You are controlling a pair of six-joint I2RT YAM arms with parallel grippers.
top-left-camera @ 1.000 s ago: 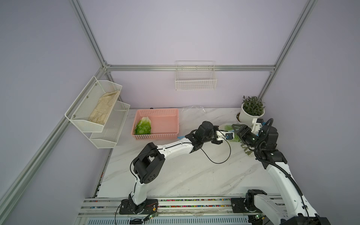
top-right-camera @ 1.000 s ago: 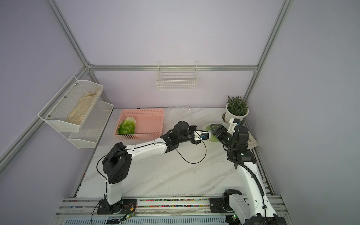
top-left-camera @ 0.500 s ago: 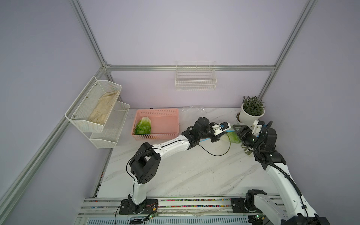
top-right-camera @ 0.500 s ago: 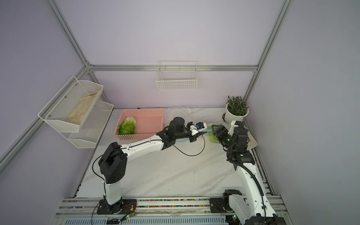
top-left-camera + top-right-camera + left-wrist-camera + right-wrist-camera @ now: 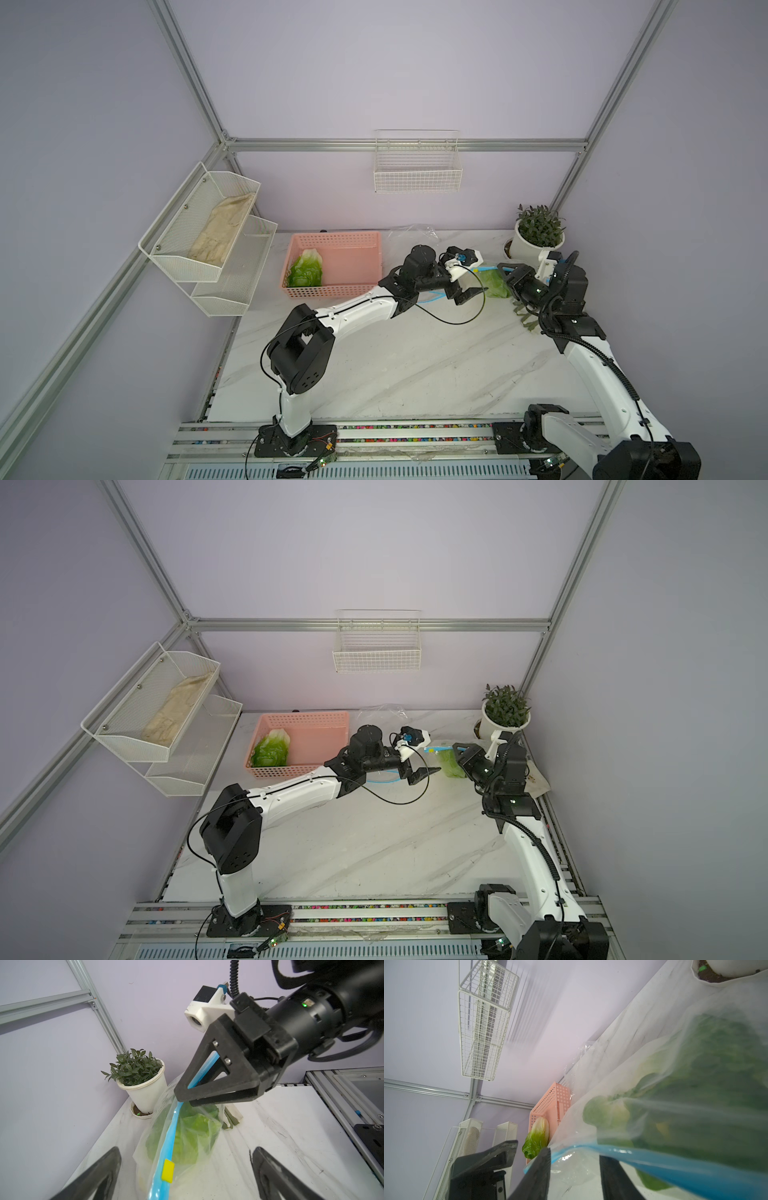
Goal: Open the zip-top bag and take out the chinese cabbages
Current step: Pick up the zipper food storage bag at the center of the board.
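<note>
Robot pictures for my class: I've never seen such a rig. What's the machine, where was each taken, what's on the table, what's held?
Two robot arms stand at a marble table. Two pictures look down from overhead; two come from cameras on the arms' wrists. On the table: a pink basket holding one cabbage, a potted plant, an empty zip-top bag, and a zip-top bag with more cabbage inside. The right gripper pinches the bag's blue strip; the left gripper is open, empty, facing it.

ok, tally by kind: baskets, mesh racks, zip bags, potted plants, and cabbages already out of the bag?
baskets: 2 (pink basket on the table, wire basket on the wall)
mesh rack: 1
zip bags: 2
potted plant: 1
cabbage out of the bag: 1, in the pink basket
total: 7
</note>
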